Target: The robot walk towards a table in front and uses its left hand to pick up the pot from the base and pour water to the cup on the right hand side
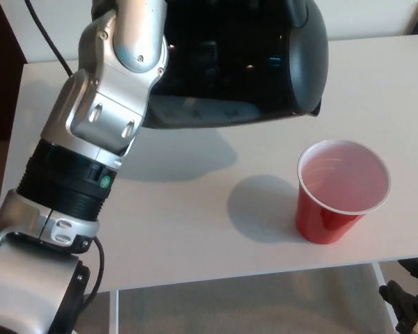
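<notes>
At the near right edge, dark fingers of the right hand show, too cropped to tell their state. The red plastic cup stands on the white counter, apparently empty. Beyond it, the black glossy pot hangs lifted, spout above and just left of the cup, likely for pouring. The left hand is closed on the pot's handle.

bare table lies open between the raised pot and the red cup; the silver left arm fills the left side.
</notes>
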